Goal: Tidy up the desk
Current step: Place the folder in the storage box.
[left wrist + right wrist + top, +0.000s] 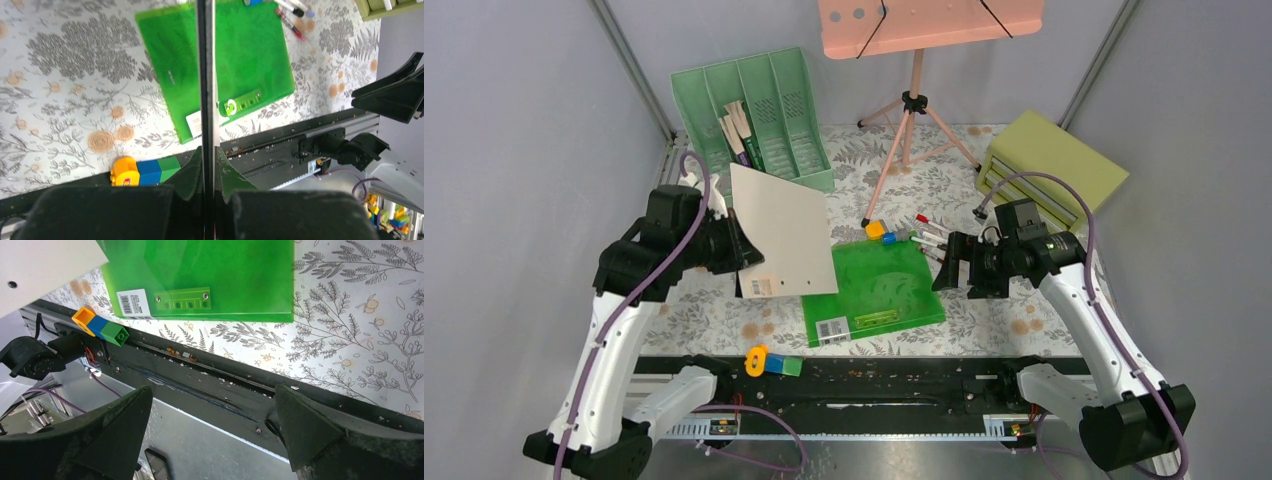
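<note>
The desk (984,310) is a pale cloth with grey ferns and orange flowers. My left gripper (742,262) is shut on the edge of a white folder (784,230), held up tilted above the desk's left half. In the left wrist view the folder's thin edge (205,75) runs straight up from between the closed jaws of the left gripper (209,150). A green plastic folder (874,285) lies flat in the middle. My right gripper (952,265) hovers open at its right edge, and nothing sits between the jaws of that gripper (212,388).
A yellow, blue and green brick row (772,362) lies on the near rail. Markers (929,235) and small blocks (876,230) lie behind the green folder. A green file rack (754,115) stands back left, an olive drawer box (1049,165) back right, a pink stand (914,110) between them.
</note>
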Action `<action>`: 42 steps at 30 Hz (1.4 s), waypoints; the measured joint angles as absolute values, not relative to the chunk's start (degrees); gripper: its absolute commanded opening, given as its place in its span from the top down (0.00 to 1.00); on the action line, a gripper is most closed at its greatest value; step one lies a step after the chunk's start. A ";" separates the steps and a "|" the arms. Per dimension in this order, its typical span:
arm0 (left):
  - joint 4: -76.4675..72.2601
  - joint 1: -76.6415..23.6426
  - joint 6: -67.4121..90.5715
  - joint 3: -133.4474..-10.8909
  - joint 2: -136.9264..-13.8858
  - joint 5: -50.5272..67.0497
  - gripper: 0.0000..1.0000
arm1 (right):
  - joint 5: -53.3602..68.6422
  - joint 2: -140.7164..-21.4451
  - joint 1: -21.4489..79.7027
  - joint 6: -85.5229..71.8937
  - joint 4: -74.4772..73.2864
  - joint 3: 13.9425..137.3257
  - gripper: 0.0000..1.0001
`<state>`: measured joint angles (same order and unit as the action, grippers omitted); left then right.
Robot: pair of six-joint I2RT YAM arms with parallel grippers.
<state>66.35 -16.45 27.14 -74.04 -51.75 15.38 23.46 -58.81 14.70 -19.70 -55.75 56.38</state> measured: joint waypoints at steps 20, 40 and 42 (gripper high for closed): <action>70.13 -16.45 24.21 -93.91 -66.30 8.49 1.00 | 24.12 -62.98 14.70 -19.51 -50.46 57.36 0.01; 75.75 -16.45 22.28 -109.34 -70.46 2.50 1.00 | 28.12 -63.24 14.70 -18.17 -50.52 57.36 0.01; 76.25 -16.45 22.20 -110.83 -71.61 2.04 1.00 | 28.12 -63.61 14.70 -17.82 -50.59 57.36 0.01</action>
